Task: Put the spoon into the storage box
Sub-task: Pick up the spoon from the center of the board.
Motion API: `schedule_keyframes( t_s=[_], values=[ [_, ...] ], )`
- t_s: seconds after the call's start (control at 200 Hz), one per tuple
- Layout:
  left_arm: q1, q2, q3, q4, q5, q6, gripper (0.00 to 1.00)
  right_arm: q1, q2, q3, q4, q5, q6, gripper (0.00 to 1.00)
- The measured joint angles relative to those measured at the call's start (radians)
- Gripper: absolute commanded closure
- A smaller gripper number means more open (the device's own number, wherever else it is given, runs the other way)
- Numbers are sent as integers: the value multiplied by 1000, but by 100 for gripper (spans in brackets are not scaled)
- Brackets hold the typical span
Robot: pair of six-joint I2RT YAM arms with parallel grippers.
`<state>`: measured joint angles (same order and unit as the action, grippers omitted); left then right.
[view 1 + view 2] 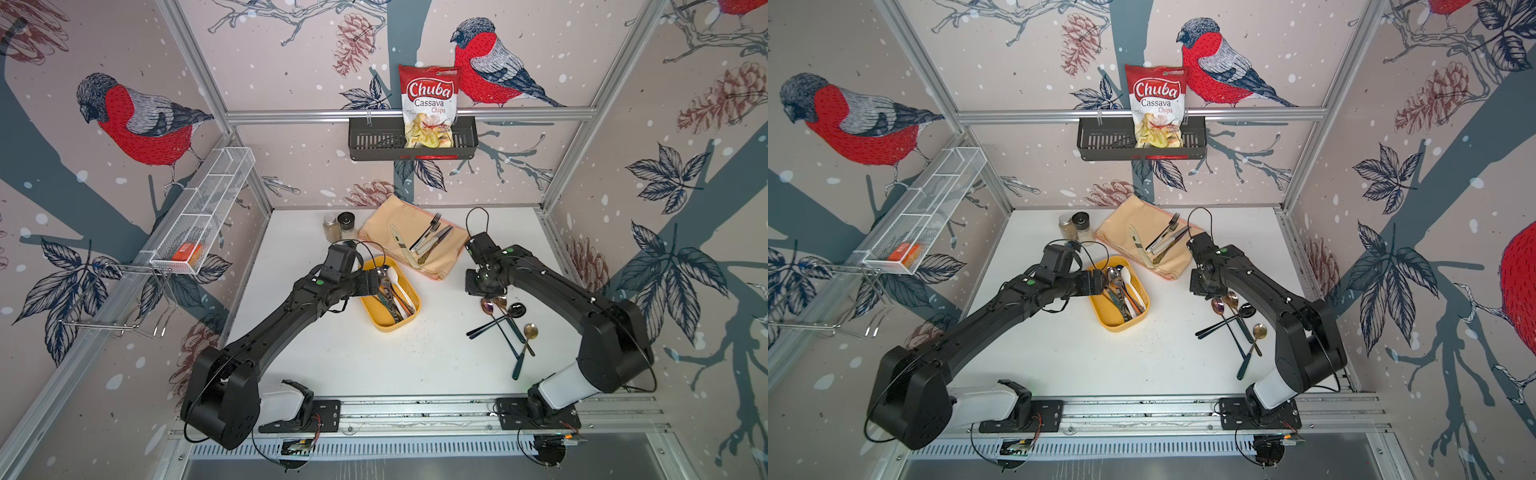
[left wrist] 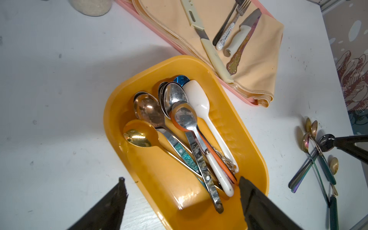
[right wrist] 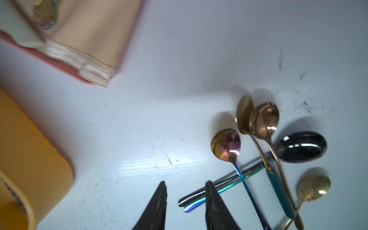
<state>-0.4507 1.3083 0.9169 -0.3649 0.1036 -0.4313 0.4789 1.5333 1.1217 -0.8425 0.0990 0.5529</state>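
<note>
Expect the rainbow-tinted metal spoon (image 1: pixel 486 306), right of centre in both top views, to feel light, stiff, slippery: pinch its thin handle; your right gripper (image 3: pixel 185 185) and left gripper (image 2: pixel 181 179) gape empty

storage box (image 1: pixel 388 328) crowded, bare table (image 1: pixel 374 365) beside spoons (image 1: pixel 516 308)

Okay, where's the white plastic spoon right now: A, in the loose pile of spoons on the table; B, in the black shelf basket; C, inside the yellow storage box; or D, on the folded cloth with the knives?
C: the white plastic spoon lies inside the yellow storage box.
</note>
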Motion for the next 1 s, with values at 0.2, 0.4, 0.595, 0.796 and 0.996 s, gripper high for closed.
schedule_keyframes(
  t_s=[0.2, 0.4, 0.595, 0.796, 0.996],
  values=[
    [-61, 57, 48, -14, -25, 39, 10, -58, -41, -138, 49, -3, 20, 65],
    [-76, 81, 61, -24, -30, 50, 10, -75, -43, -197, 85, -3, 13, 65],
    [-77, 86, 64, -36, -32, 64, 10, -90, -28, -226, 108, -3, -7, 66],
    [-77, 89, 66, -37, -33, 64, 10, -105, -6, -238, 126, -4, -39, 66],
    [-77, 84, 67, -43, -48, 64, 10, -126, 10, -246, 147, -4, -68, 66]
  ],
)
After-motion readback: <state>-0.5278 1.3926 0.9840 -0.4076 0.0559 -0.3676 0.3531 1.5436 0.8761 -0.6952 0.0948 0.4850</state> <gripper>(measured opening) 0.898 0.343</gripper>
